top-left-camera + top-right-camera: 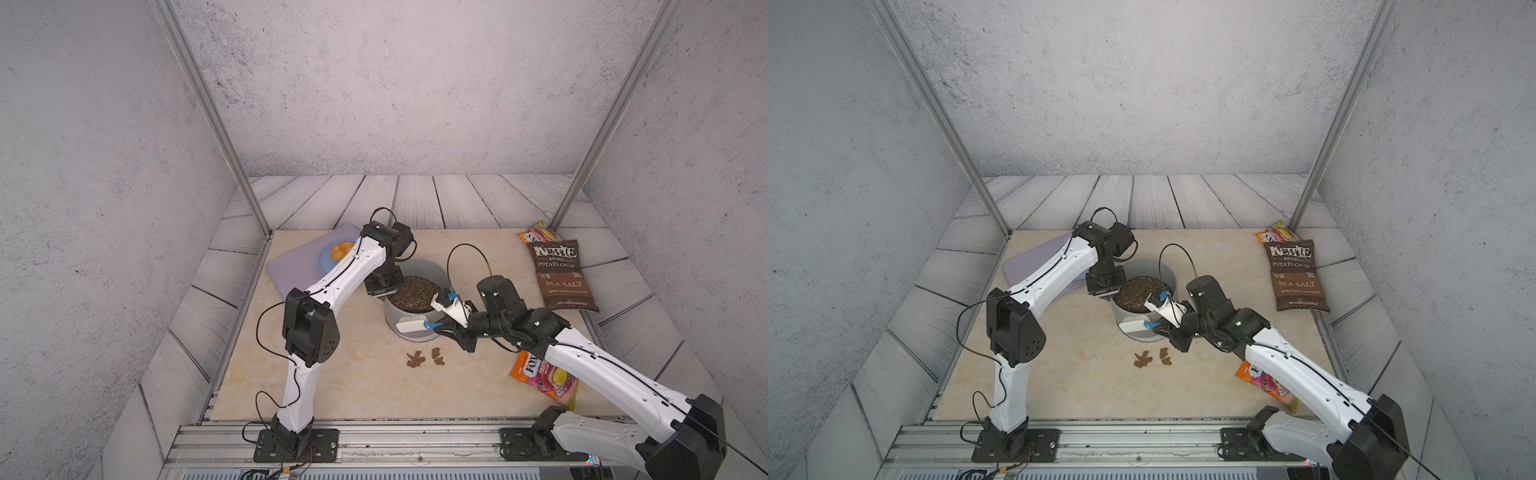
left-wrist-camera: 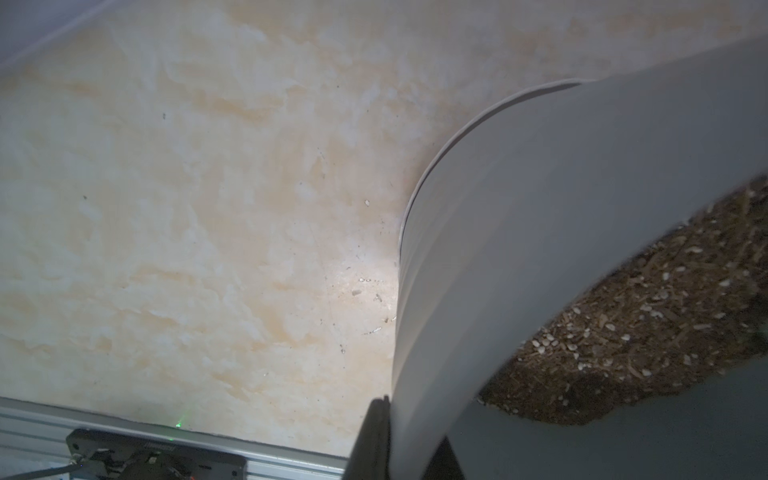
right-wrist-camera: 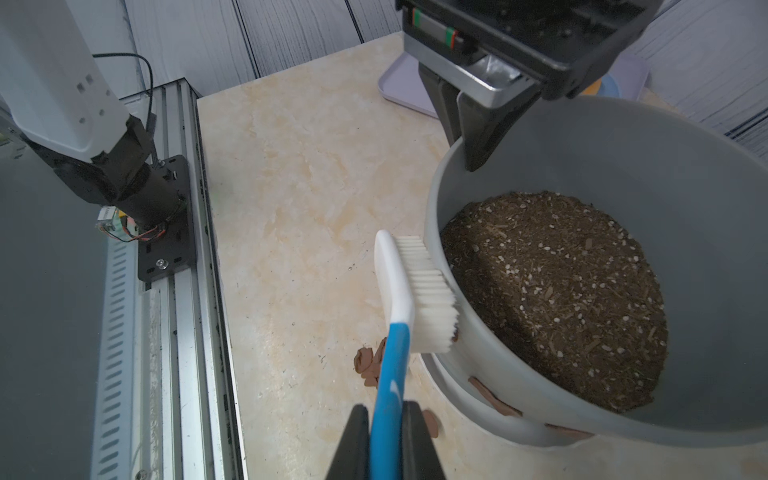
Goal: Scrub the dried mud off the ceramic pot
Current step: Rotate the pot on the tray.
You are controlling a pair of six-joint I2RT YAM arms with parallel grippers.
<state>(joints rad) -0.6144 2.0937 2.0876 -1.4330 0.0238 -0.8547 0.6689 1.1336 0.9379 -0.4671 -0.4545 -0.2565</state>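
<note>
The grey ceramic pot [image 1: 428, 266] [image 1: 1163, 270] [image 3: 582, 174] stands mid-table, filled with dark speckled soil. My left gripper [image 1: 384, 291] [image 1: 1105, 291] [image 2: 411, 449] is shut on its rim [image 2: 540, 208], one finger inside and one outside. My right gripper [image 1: 436, 326] [image 1: 1156, 328] [image 3: 386, 415] is shut on the blue handle of a white brush [image 1: 409, 324] [image 1: 1133, 326] [image 3: 411, 286]. The bristles press against the pot's near outer wall. Dried mud [image 3: 492, 397] sticks low on that wall. More brown clumps [image 1: 415, 359] [image 1: 1144, 359] [image 3: 368, 361] lie on the table in front.
A Kettle chips bag [image 1: 561, 274] and a smaller snack pack [image 1: 538, 232] lie at the right rear. A bright candy bag [image 1: 540, 378] sits under my right arm. A lavender tray [image 1: 291, 270] with a blue plate [image 1: 326, 257] is at the left rear.
</note>
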